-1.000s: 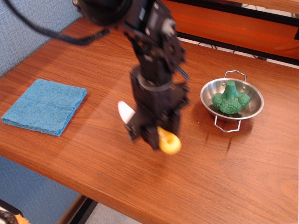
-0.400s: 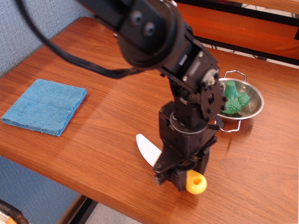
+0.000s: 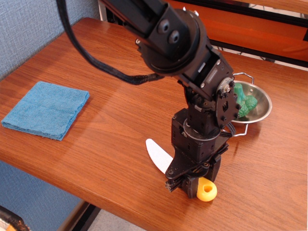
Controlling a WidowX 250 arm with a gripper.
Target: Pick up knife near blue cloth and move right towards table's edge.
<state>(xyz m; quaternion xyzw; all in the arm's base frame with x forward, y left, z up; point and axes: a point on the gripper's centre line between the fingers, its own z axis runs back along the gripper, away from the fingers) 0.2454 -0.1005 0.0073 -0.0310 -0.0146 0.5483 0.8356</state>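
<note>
knife held low near the table's front edge

the gripper [image 3: 188,182] is clamped on the middle of the knife [image 3: 161,156], white blade out to the left, yellow handle end to the right. it sits down at the table [image 3: 96,139] surface close to the front edge. the blue cloth [image 3: 45,109] lies well apart at the left.

A lab-like setup: wooden table [image 3: 72,62] against a blue fabric partition [image 3: 29,29].

knife [image 3: 160,157] in hand [image 3: 188,181]
</note>
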